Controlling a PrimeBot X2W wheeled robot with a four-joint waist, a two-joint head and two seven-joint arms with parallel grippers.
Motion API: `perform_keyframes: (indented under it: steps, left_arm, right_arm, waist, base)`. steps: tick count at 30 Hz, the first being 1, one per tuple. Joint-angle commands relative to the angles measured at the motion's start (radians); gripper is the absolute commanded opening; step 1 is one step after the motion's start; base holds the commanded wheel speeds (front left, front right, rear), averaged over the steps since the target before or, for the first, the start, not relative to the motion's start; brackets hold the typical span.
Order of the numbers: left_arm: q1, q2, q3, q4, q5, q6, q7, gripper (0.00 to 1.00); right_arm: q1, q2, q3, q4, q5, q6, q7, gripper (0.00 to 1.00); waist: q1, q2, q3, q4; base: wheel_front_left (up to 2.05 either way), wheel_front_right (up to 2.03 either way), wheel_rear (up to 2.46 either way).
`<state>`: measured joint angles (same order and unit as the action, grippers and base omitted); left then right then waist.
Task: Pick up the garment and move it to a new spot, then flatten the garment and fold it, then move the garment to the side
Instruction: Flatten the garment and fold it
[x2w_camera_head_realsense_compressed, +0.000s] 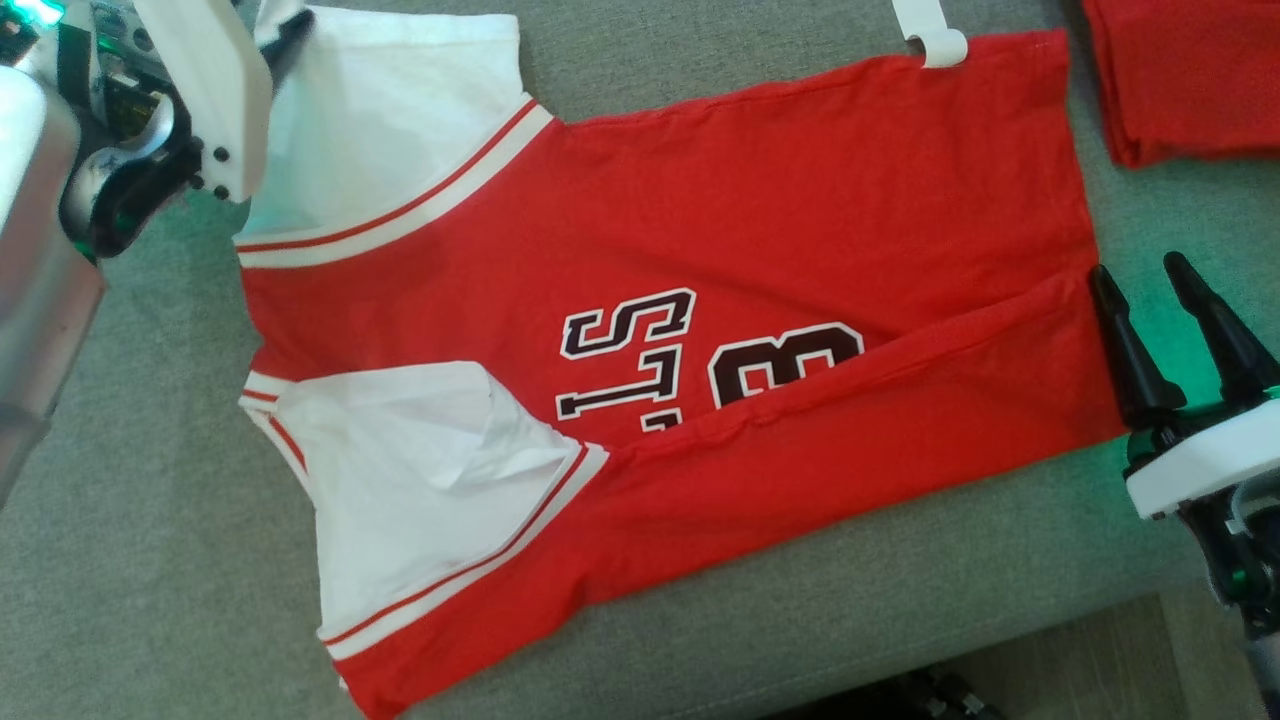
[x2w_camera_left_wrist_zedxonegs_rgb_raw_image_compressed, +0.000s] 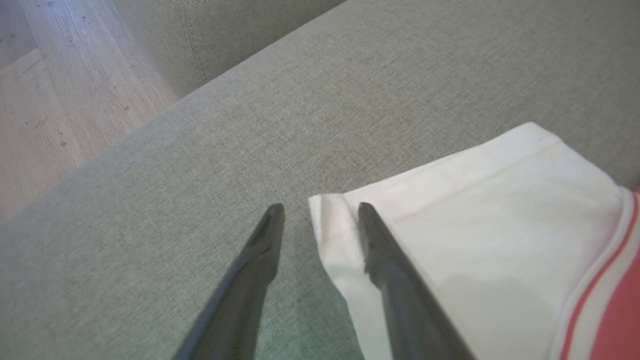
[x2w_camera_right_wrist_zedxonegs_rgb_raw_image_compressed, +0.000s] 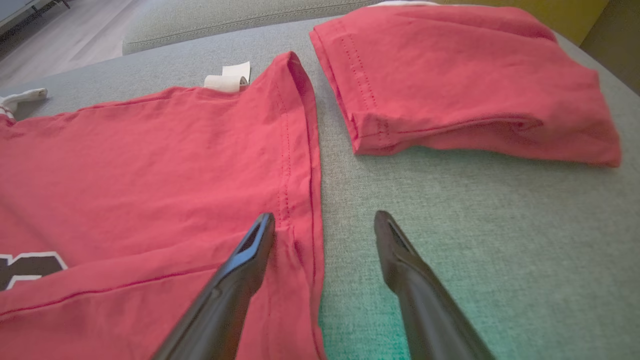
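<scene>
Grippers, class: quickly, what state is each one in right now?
Left gripper: open, jaws astride a corner of the white sleeve, nothing held.
Right gripper: open, jaws astride the hem of the red jersey, nothing held.

A grey-green woven seat cushion spreads wide. Just beside the cushion stands a second upholstered block in the same cloth, with a stitched seam. Pale wood-grain plank floor lies below the cushion's edge. A green glow tints the cushion; a mustard-yellow surface rises behind it.
</scene>
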<state>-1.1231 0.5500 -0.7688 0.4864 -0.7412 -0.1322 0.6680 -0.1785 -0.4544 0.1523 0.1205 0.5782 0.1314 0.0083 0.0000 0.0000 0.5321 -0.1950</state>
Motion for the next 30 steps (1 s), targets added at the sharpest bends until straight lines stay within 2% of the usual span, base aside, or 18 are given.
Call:
perform_keyframes:
  steps: [1,10,15,22,30]
  left_arm:
    - [-0.062,0.042,0.037,-0.019,-0.011,0.002,-0.009,0.00]
    - [-0.069,0.041,0.010,-0.020,-0.050,0.002,-0.053,0.00]
    - [-0.069,0.040,-0.023,-0.032,-0.062,0.002,-0.084,0.00]
    - [-0.090,0.038,-0.067,-0.070,-0.077,0.002,-0.102,0.00]
    - [-0.116,0.034,-0.102,-0.102,-0.080,0.002,-0.114,0.00]
  right_arm:
    - [0.005,-0.022,0.001,-0.021,0.002,-0.001,-0.004,1.00]
    - [-0.010,-0.022,-0.012,-0.032,-0.002,-0.001,0.015,1.00]
    - [-0.070,-0.024,-0.016,-0.018,-0.015,-0.001,0.056,1.00]
    - [-0.229,-0.006,0.036,0.060,-0.006,-0.001,0.132,1.00]
    - [-0.371,-0.009,0.106,0.212,0.034,-0.001,0.140,1.00]
  waist:
    - [0.0000,0.0000,0.000,0.002]
    - [0.0000,0.0000,-0.014,0.016]
    - [0.0000,0.0000,-0.039,0.028]
    - [0.0000,0.0000,-0.050,0.049]
    - [0.0000,0.0000,-0.036,0.080]
  base:
    - [0.00,0.00,0.00]
    - [0.00,0.00,0.00]
    - [0.00,0.00,0.00]
    - [0.00,0.00,0.00]
    - [0.00,0.00,0.00]
